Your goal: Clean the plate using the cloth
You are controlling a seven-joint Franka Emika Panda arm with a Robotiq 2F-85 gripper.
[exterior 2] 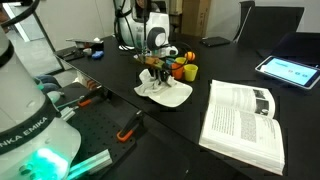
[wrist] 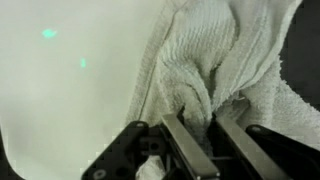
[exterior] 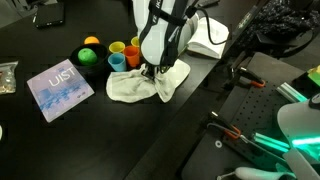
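Note:
The white square plate lies on the dark table, half covered by the off-white cloth. In both exterior views my gripper points straight down onto them. The wrist view shows the plate as a broad pale surface on the left and the wrinkled cloth bunched on the right. My gripper is shut on a fold of the cloth pinched between its fingers. In an exterior view the cloth and plate sit under the gripper.
Coloured cups and a green ball stand just behind the plate. A blue-and-white booklet lies beside them. An open book lies on the table's near side, and a tablet further back.

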